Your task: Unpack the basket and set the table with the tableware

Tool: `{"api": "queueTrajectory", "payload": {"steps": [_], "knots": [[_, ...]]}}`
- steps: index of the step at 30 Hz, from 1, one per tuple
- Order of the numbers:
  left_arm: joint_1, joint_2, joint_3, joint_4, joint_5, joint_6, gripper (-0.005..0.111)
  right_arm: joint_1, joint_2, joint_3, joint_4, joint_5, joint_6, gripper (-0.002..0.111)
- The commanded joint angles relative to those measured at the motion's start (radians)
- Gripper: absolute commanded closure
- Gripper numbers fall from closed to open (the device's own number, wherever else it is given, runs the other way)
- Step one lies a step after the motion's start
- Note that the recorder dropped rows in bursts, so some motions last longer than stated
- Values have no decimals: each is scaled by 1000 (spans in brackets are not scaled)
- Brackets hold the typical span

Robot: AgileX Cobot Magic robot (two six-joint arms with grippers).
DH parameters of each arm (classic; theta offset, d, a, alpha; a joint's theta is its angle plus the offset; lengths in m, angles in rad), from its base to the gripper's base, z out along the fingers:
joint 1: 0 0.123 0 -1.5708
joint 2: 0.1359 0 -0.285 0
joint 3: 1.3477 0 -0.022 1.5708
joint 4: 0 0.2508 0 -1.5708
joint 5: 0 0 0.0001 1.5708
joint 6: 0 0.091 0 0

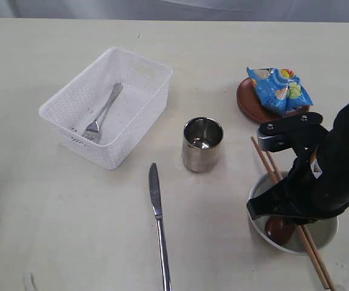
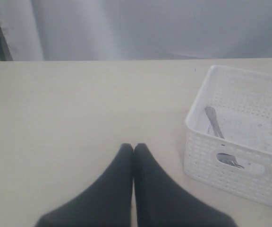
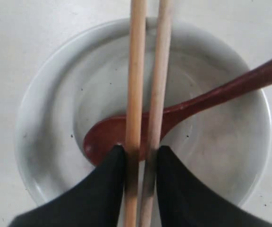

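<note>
While the right pincer [image 3: 140,150] hangs low in the lower right of the exterior view, its two black fingers press in from either side on a pair of pale wooden chopsticks [image 3: 137,71], gripping them side by side. The sticks run straight across a round whitish bowl [image 3: 46,118] directly beneath. Whether they touch its rim I cannot tell. Inside that bowl lies a dark brown wooden spoon [image 3: 211,97], scoop down in the hollow and under the sticks, handle slanting up over the rim.

Just up from the bowl, at the right of the exterior view, a brown round plate [image 1: 247,100] sits on the table [image 1: 53,230] with a crumpled blue snack packet [image 1: 280,90] lying on it. Near the middle stands a shiny steel cup [image 1: 202,144], upright and apart from everything else. Below and a little left of it a steel knife [image 1: 157,218] lies flat, its handle reaching to the bottom edge of the frame.

Over in the upper left sits the white rectangular plastic basket with lattice walls [image 1: 141,121], and a steel fork [image 1: 105,109] lies inside it on the floor, tines toward the near end.

The left pincer [image 2: 133,147] hovers above bare table beside the basket, its dark fingers pressed together with nothing between them.
</note>
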Motion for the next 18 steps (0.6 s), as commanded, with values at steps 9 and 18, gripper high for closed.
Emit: {"api": "queueTrajectory", "payload": {"steps": [9, 18], "knots": [[-7, -3, 2, 4, -5, 1, 107, -7, 0, 3, -2, 23, -7, 76], [-7, -3, 2, 4, -5, 1, 107, -7, -2, -71, -6, 114, -20, 46]]}}
